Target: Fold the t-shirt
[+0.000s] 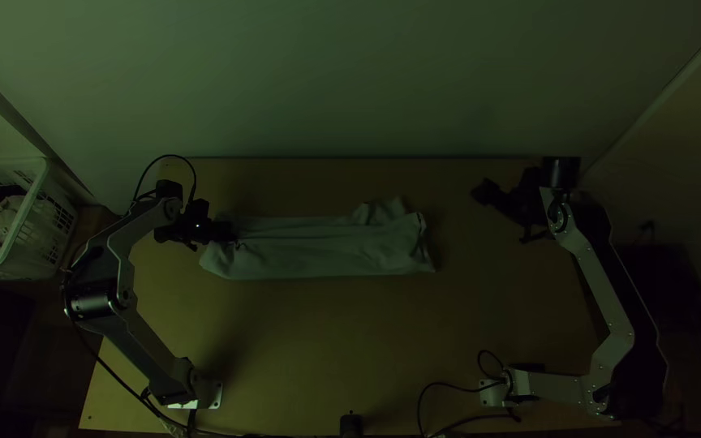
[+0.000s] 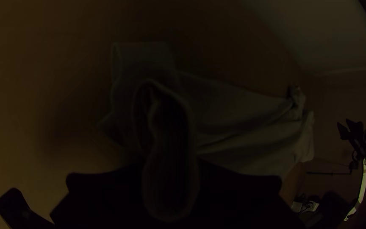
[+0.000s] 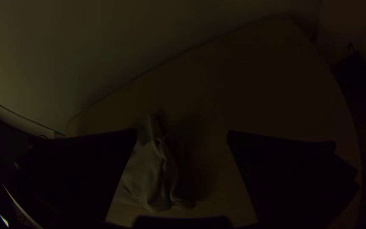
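Top view: t-shirt [image 1: 318, 258], long axis left to right

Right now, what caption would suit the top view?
Left pincer gripping one end of a t-shirt folded into a long strip.

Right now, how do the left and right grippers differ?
The left gripper is closed on the t-shirt, pinching a fold near its left end in the top view; the right gripper is open, with nothing in its grip. The left gripper is at the cloth, while the right gripper is apart from it, off to the right. Both have wide, flat black fingers.
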`<state>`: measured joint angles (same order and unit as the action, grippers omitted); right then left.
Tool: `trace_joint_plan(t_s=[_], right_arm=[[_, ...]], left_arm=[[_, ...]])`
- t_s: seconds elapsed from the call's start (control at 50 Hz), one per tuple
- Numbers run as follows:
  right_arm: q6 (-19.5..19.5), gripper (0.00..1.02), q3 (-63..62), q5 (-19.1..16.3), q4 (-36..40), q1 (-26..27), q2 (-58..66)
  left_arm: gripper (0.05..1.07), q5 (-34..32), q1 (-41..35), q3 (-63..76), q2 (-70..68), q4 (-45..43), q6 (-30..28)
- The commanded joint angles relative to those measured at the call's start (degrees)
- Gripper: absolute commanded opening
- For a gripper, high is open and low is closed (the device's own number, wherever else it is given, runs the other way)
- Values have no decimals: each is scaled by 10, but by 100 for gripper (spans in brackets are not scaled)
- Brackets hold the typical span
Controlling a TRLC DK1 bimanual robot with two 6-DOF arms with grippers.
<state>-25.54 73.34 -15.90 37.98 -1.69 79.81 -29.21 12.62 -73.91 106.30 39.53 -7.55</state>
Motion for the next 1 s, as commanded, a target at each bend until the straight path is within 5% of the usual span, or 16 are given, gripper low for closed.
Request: trace_joint_plan(t_s=[0.0, 0.48, 0.98], right_arm=[[-5, 98, -20, -1, -13, 3, -16], [12, 98, -68, 3, -52, 4, -42], [13, 98, -110, 3, -55, 12, -98]], left_arm=[[8, 27, 42, -26, -18, 23, -36], [8, 151, 135, -143, -64, 162, -154], [8, 248, -30, -327, -107, 367, -106]])
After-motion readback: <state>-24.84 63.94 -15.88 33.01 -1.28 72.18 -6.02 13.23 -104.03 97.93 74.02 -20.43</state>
